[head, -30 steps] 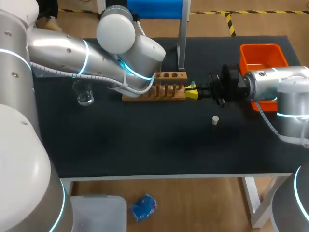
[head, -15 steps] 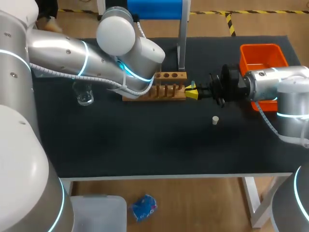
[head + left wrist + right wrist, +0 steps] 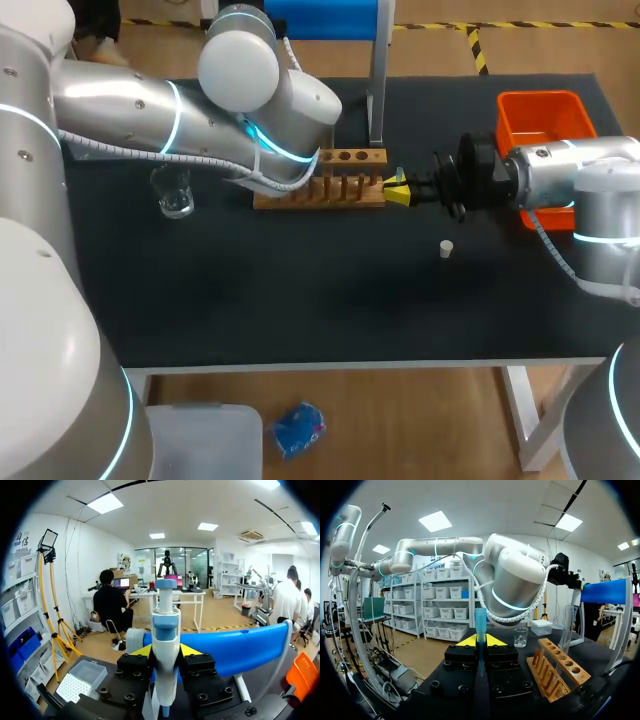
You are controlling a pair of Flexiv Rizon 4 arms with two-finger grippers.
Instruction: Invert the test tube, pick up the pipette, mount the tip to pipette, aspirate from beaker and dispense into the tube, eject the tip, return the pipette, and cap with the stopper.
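L pincer [image 3: 166, 650] pinching pipette [image 3: 165, 625] — R pincer [image 3: 480, 641] pinching blue tip [image 3: 480, 616] beside rack [image 3: 555, 672].

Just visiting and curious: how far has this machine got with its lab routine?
Done, it seems: the left end effector is shut on the pipette, and a test tube stands in the wooden rack. In hand: the right end effector holds a blue tip, not yet mounted. Left: drawing from the beaker, filling the tube, ejecting, returning the pipette, capping; the stopper lies loose on the table.
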